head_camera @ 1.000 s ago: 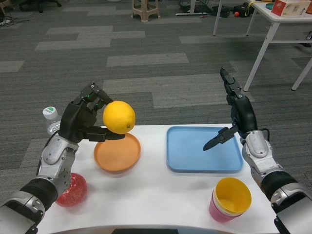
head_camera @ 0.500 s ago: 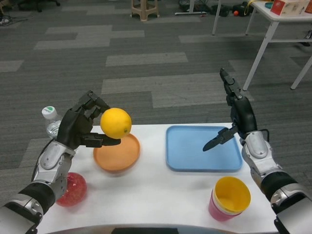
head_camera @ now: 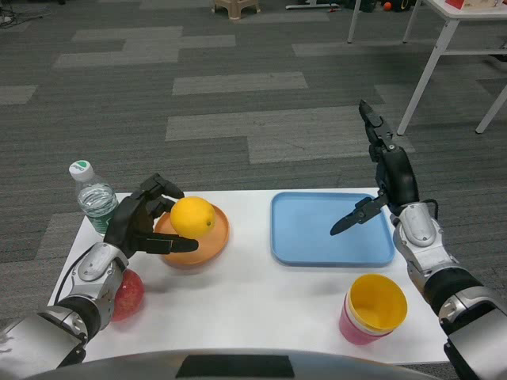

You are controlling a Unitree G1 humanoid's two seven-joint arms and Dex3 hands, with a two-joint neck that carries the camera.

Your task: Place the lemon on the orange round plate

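Left hand has lowered the lemon from above the orange round plate to just over or on its bowl; contact unclear. Fingers still grip the lemon. Release remains. Right hand hovers over the blue tray, fingers spread, empty.

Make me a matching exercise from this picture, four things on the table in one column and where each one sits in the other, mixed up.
Things:
1. lemon
2. water bottle
3. blue tray
4. stacked cups

Places:
A. near right corner of the table, in front of the tray
B. far left corner of the table
C. over the orange round plate, held by the left hand
D. right of the orange plate, with the right hand above it

Pairs: 1-C, 2-B, 3-D, 4-A
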